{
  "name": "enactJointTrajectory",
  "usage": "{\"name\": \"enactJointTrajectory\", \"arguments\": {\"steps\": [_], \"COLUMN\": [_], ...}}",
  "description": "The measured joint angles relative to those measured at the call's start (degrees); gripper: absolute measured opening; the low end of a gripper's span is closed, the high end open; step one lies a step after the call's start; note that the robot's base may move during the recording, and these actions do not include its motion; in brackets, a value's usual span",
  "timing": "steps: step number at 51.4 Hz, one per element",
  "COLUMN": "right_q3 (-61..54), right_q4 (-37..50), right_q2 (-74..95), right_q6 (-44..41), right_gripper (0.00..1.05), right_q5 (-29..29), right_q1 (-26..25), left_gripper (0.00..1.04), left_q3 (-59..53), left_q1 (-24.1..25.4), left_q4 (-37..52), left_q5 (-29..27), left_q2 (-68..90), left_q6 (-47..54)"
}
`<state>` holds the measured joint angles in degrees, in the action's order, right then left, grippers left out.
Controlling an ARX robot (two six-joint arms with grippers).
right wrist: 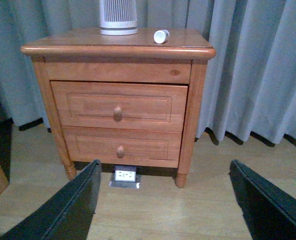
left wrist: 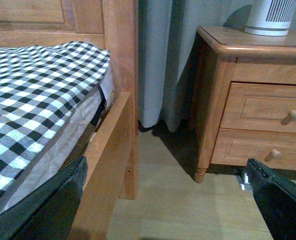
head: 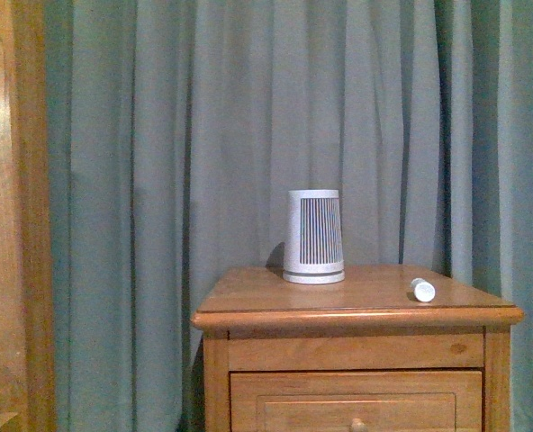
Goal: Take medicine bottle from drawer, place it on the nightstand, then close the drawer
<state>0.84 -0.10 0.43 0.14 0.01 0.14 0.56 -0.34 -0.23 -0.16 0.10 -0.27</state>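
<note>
White plastic is what the medicine bottle (head: 422, 290) appears to be made of, and it is seen lying on its side on the top of the nightstand (head: 275, 292), near the right front corner and well apart from the ribbed device (head: 314, 237) that stands upright further back. From its small size it is judged to be very light, stiff and smooth, so it could be rolled or knocked off the edge by a slight nudge. If it had to be taken up, it would best be pinched across its round body, near the middle, with the jaws set square to its length. In the right wrist view the medicine bottle (right wrist: 161, 36) is shown with one round end turned toward the camera; its long axis is judged to run roughly front to back, slanted a little, and flat on the wood. Which end carries the cap cannot be told.

The drawer (right wrist: 119, 106) is seen flush with the cabinet front, its knob (right wrist: 117, 112) untouched, so the task is judged essentially complete.

The right gripper (right wrist: 163, 200) is held spread wide, low in front of the cabinet, with nothing between its fingers. The left gripper (left wrist: 163, 200) is likewise spread and empty, beside the bed frame (left wrist: 113, 135).
</note>
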Motion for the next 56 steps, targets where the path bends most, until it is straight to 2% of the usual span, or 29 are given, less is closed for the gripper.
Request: {"name": "enactJointTrajectory", "arguments": {"steps": [6,56], "right_q3": [-0.02,0.00], "right_q4": [0.00,0.00], "right_q2": [0.00,0.00], "right_q6": [0.02,0.02], "right_gripper": [0.99,0.98], "right_q5": [0.00,0.00], "right_q1": [0.00,0.00], "left_gripper": [0.98,0.98], "left_q3": [0.00,0.00], "left_q1": [0.00,0.00], "left_q4": [0.00,0.00], "left_q5": [0.00,0.00], "left_q2": [0.00,0.00], "left_q6": [0.00,0.00]}}
